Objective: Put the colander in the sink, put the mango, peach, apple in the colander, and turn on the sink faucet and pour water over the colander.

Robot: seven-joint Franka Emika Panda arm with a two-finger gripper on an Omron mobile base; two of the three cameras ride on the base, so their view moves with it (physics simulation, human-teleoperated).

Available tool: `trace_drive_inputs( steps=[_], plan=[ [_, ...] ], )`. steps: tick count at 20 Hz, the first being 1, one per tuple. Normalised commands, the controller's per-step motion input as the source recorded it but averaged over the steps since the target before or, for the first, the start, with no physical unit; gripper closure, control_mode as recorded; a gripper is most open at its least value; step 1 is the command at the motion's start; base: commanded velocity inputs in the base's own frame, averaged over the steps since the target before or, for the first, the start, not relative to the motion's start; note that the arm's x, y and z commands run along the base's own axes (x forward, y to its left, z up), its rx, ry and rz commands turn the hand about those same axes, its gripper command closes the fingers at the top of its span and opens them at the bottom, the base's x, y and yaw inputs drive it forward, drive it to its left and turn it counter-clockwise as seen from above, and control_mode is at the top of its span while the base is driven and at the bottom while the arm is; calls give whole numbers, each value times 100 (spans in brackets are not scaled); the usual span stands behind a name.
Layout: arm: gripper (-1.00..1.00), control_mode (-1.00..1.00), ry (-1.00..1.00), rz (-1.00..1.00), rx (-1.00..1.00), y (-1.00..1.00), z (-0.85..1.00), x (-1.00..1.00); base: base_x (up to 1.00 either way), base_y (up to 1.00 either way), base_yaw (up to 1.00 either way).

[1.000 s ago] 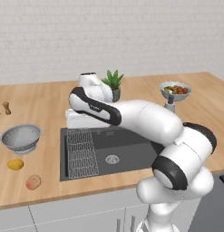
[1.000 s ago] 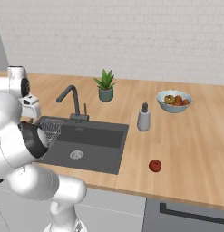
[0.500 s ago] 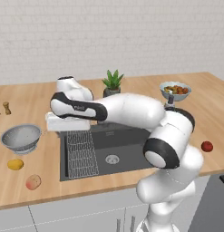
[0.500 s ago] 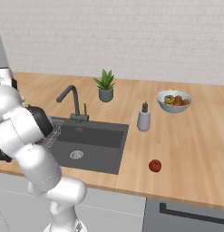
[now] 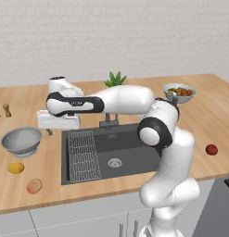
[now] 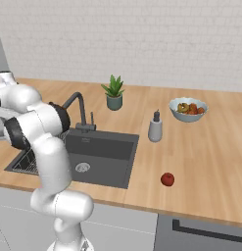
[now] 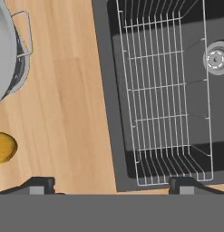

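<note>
The arm is stretched out to its left over the wooden worktop, and its claw hangs wide open with nothing in it, above the strip of wood between the colander and the sink. The colander sits on the worktop well left of the basin, with the mango just in front of it and the peach nearer the front edge; the apple lies far off on the other side of the sink. The step in hand looks like fetching the colander, so the claw would do well to travel further left, come down over the rim or one of the small handles, and close on thin metal rather than the round bowl wall. The hand view shows that handle and the wire rack up close, while the right base view shows the faucet, the soap bottle and the fruit bowl.
</note>
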Motion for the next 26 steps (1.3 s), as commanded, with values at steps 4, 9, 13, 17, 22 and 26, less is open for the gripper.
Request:
trace_drive_inputs(
  steps=[4,9,13,17,22,26],
  plan=[
    [-100,-100,0,-5,-5,66,-17,37,0,0,0],
    [-100,-100,0,-5,-6,58,-17,20,0,0,0],
    [-100,-100,0,-5,-4,46,-15,8,0,0,0],
    [-100,-100,0,-5,-2,36,-23,14,0,0,0],
    [-100,-100,0,-4,0,24,-32,17,0,0,0],
    [-100,-100,1,-1,0,0,-46,12,0,0,0]
  ],
)
